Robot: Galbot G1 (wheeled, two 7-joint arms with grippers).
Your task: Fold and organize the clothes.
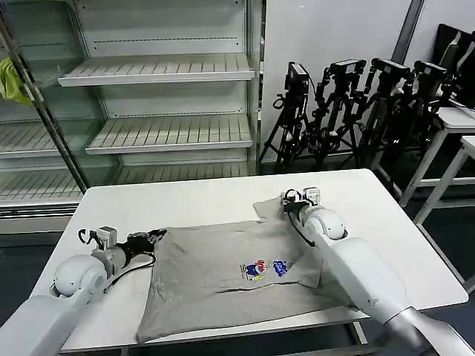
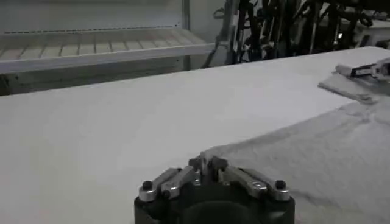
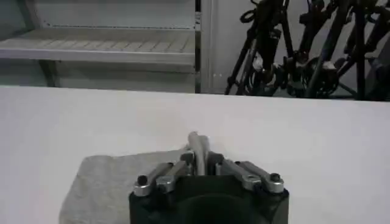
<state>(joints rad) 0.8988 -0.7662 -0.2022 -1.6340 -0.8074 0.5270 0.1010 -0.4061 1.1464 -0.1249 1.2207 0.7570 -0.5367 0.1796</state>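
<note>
Head view: rumpled grey cotton T-shirt (image 1: pixel 230 274)

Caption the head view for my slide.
Both hands pinch the grey T-shirt on the white table: left hand at one corner, right hand at a sleeve.

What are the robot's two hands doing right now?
Left gripper: shut on the light grey cotton T-shirt, at its corner.
Right gripper: shut on the T-shirt's sleeve.

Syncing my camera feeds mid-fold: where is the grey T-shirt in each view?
Head view: T-shirt spread on the white table, between both grippers.
Left wrist view: its edge sits at the left gripper, cloth stretching away.
Right wrist view: a sleeve corner lies under the right gripper.
Shared landmark: the tripods.
</note>
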